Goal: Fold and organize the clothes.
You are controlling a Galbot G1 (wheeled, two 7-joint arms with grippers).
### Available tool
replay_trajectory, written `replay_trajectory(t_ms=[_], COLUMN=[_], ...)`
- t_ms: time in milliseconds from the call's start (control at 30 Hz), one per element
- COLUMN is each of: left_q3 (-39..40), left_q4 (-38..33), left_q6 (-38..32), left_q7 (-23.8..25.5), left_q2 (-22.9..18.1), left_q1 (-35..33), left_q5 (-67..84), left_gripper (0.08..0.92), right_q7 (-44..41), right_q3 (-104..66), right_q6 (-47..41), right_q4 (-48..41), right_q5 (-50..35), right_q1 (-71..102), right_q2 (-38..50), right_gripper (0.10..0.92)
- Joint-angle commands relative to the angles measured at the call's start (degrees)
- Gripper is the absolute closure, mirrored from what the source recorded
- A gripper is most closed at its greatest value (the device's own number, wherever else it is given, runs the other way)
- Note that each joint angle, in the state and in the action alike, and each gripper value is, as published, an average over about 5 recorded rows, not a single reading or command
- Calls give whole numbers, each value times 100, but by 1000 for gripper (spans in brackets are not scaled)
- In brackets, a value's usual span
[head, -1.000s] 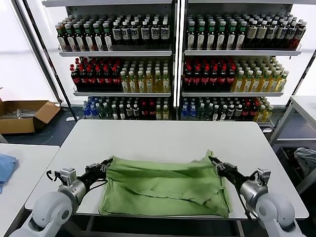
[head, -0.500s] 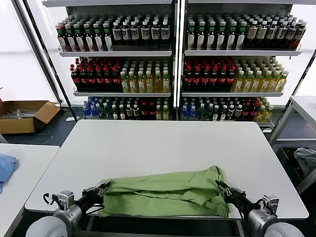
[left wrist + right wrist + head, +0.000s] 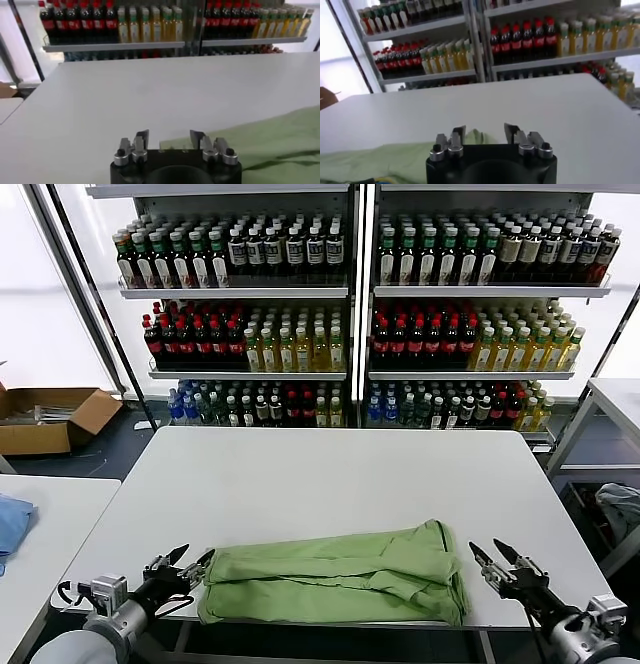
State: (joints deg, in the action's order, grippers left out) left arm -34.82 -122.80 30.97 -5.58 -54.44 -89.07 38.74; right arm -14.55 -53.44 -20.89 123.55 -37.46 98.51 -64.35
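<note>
While both arms sit low at the near edge of the white counter point(image 3: 320, 474), the green polo shirt point(image 3: 335, 576) lies folded into a long flat band across the front of it, roughly at 6 o'clock from the counter's middle. It's a bit rumpled, with one end bunched up higher on the robot's right side.

The left pincer point(image 3: 190, 564) is at about 9 o'clock from the shirt, just beside its left end, fingers spread wide and holding nothing. From the left wrist view you can see the gap between the fingers point(image 3: 141, 139), with the shirt's edge point(image 3: 260, 142) right ahead of them, though I can't tell if it's actually touching.

The right pincer point(image 3: 490, 555) is at about 3 o'clock from the shirt, near its right end but clearly apart from it, also spread wide and empty. The right wrist view shows the green fabric point(image 3: 380, 161) ahead of it.

Behind the counter at 12 o'clock there are shelves of bottles point(image 3: 350, 314), and a cardboard box point(image 3: 45, 416) sits on the floor off toward 10 o'clock.
</note>
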Motion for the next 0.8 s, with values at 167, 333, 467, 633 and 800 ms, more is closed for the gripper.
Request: replay_trajectory(t_ms=[167, 333, 467, 633, 800], left_q3=[590, 703, 839, 1045, 1243], left_q4=[-103, 77, 47, 158, 327], left_q6=[75, 112, 101, 47, -20], left_q7=[-1274, -1379, -1428, -1405, -1340], left_q2=[-839, -879, -920, -971, -899], left_q1=[-138, -133, -144, -131, -35], left_q5=[10, -67, -137, -313, -418], left_gripper=[206, 179, 177, 188, 307], right_q7=[-210, -176, -152, -148, -123], right_q3=[-425, -370, -280, -237, -260], right_q6=[449, 418, 398, 384, 357], right_q4=[68, 19, -27, -46, -65], right_q5=[96, 16, -6, -45, -136], right_q1=[409, 258, 145, 97, 80], right_q2=[-17, 99, 114, 123, 163], right_gripper=[218, 203, 203, 203, 203])
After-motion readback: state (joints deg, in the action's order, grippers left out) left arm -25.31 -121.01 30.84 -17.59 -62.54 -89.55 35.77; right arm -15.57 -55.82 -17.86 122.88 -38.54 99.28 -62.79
